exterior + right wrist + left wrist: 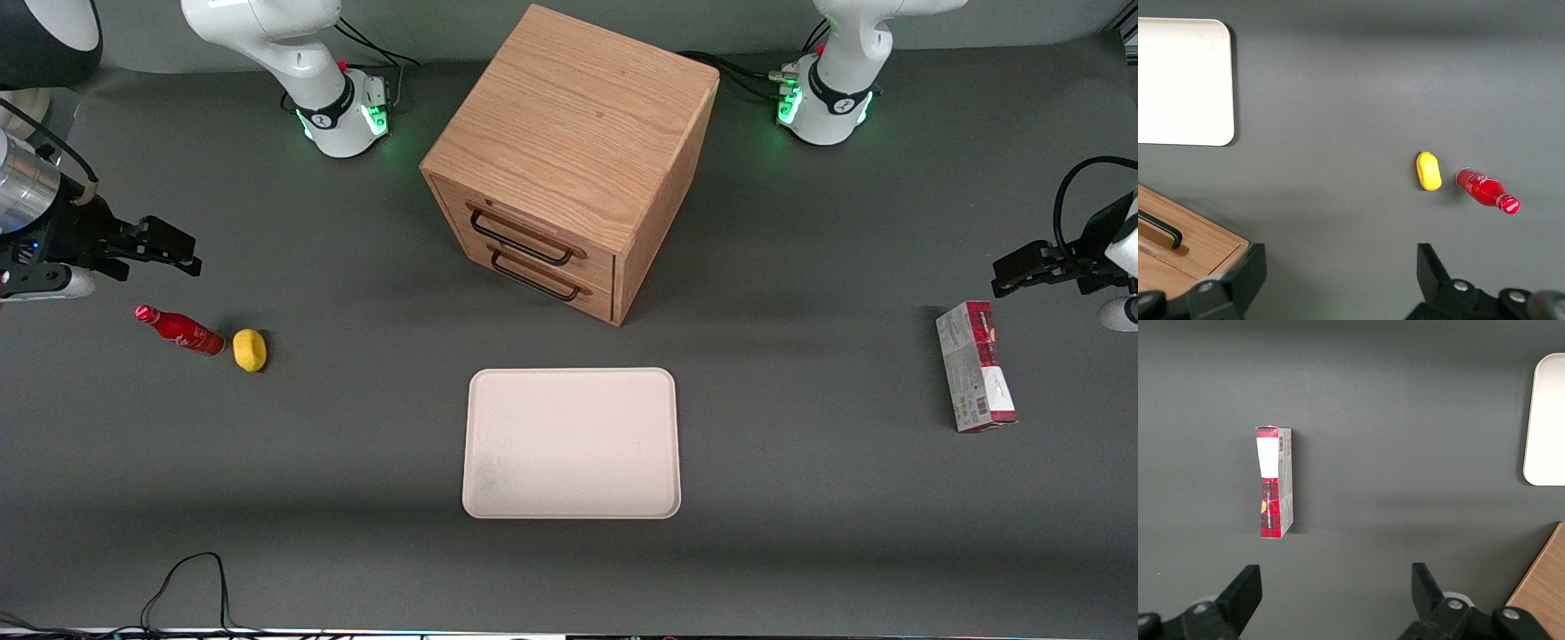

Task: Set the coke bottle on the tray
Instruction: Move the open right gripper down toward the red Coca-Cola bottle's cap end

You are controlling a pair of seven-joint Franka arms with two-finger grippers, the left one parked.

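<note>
The coke bottle point(180, 330) lies on its side on the grey table toward the working arm's end, a small glossy red bottle with a red cap; it also shows in the right wrist view point(1486, 190). The cream-white tray point(572, 443) lies flat in front of the wooden drawer cabinet, nearer the front camera; one end shows in the right wrist view point(1185, 83). My right gripper point(164, 246) hovers open and empty above the table, a little farther from the front camera than the bottle. Its wide-apart fingertips point(1245, 270) show in the wrist view.
A yellow lemon-like object point(250, 349) lies right beside the bottle's base. A wooden two-drawer cabinet point(569, 164) stands mid-table. A red-and-grey carton point(975, 378) lies toward the parked arm's end. Cables lie at the table's near edge.
</note>
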